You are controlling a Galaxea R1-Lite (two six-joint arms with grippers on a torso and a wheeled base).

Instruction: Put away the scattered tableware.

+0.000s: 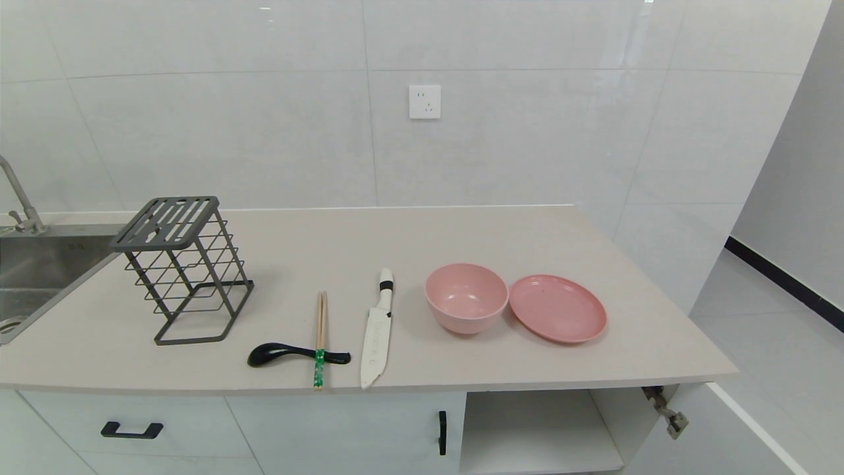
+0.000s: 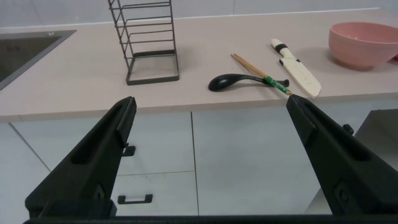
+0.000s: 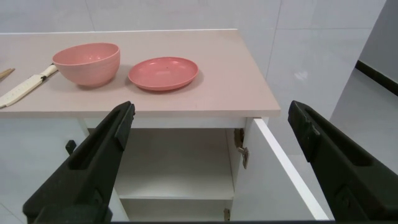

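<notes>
**Tableware spread along the counter, both grippers wide open**

On the pale beige countertop (image 1: 409, 237), a dark grey wire rack (image 1: 181, 270) stands upright toward the steel sink (image 1: 39, 264). Near the front edge lies a black plastic spoon (image 1: 290, 354), with a pair of wooden chopsticks (image 1: 321, 323) laid across its handle. Just beside them is a white-bladed knife (image 1: 377, 330), its tip pointing at the front edge and its handle toward the wall. To its right sits an upright pink plastic bowl (image 1: 465, 297), and just beside that a shallow round pink plate (image 1: 557, 308). Below the plate, a white cabinet door (image 1: 725, 435) hangs open, showing a white shelf (image 1: 534, 429). The left gripper (image 2: 209, 106) is held low in front of the counter, fingers spread wide and gripping nothing. The right gripper (image 3: 211, 111) is the same, facing the open cupboard.
</notes>
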